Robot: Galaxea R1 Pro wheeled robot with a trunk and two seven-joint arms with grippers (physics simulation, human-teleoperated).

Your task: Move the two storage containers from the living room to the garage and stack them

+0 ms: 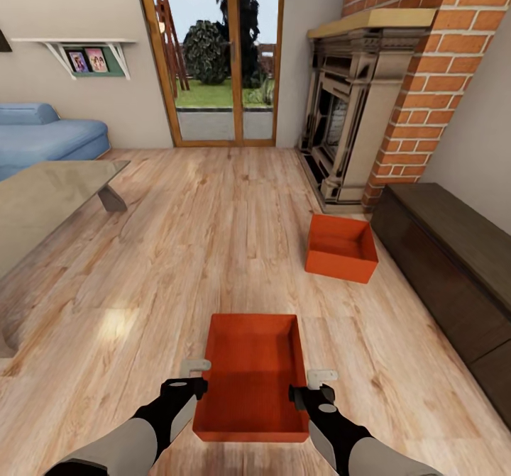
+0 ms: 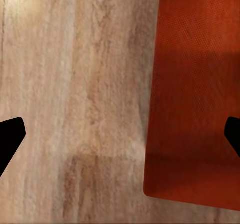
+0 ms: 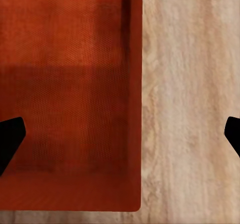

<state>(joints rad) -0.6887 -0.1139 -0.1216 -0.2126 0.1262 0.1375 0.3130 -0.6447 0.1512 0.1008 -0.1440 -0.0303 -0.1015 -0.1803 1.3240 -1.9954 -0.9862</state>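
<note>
Two orange-red storage containers sit on the living room's light wood plank floor (image 1: pixel 177 249). The near container (image 1: pixel 252 377) lies right in front of me, between my arms. The other one (image 1: pixel 341 247) rests farther off to the right, beside the fireplace. My left gripper (image 1: pixel 197 377) is open at the near container's left wall (image 2: pixel 192 108), one finger on each side of that wall (image 2: pixel 120 136). My right gripper (image 1: pixel 312 385) is open the same way over the right wall (image 3: pixel 70 93), with black fingertips (image 3: pixel 10 139) far apart. Neither one grips the container.
A glass-topped table (image 1: pixel 50 192) and a blue sofa (image 1: pixel 42 135) stand at the left. The red brick fireplace (image 1: pixel 355 121) and a dark low cabinet (image 1: pixel 447 249) line the right side. Glass doors (image 1: pixel 213 57) are straight ahead.
</note>
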